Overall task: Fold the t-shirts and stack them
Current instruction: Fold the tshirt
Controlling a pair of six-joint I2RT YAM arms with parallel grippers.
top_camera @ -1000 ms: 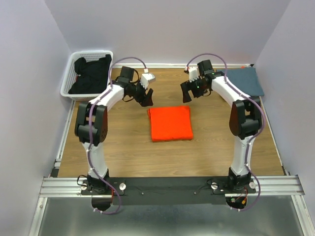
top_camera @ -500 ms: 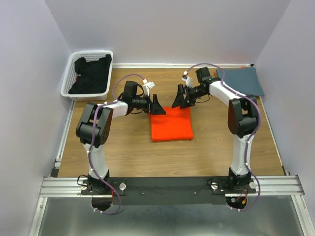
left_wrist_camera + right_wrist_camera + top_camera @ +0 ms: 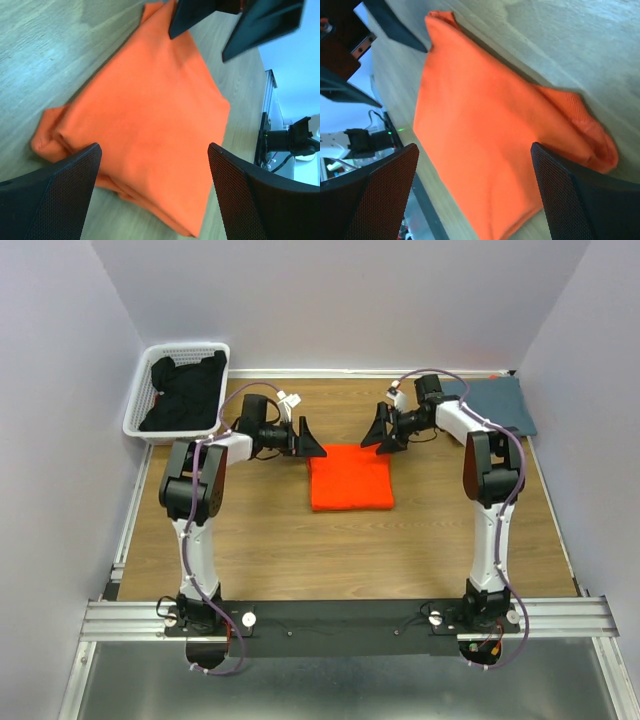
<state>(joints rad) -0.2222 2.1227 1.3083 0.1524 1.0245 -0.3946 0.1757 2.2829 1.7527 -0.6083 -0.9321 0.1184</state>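
"Orange t-shirt (image 3: 350,478): where does it lie?"

"Top view, from largest to smallest. The wooden table (image 3: 260,530) carries everything. The orange t-shirt lies folded into a near-square at the table's middle. A white basket (image 3: 187,348) stands at the far left corner, with dark cloth (image 3: 185,390) heaped inside it. The blue-grey t-shirt (image 3: 497,405) lies folded flat at the far right corner, well apart from the orange one."

"And the two end effectors?"

"The left gripper (image 3: 308,438) sits low at the orange t-shirt's far left corner. The right gripper (image 3: 380,430) sits at its far right corner. The two point toward each other along the far edge. Both have their fingers spread wide, and neither is clamped on any cloth. Whether a fingertip touches the cloth cannot be told."

"What do the wrist views add?"

"In the left wrist view, the left gripper (image 3: 153,150) frames the orange t-shirt (image 3: 150,115) between its separated black fingers (image 3: 55,195). The cloth shows stacked layers and a bunched fold at its near corner. In the right wrist view, the right gripper (image 3: 475,147) is equally wide, with the orange t-shirt (image 3: 480,125) lying between its fingers (image 3: 380,195)."
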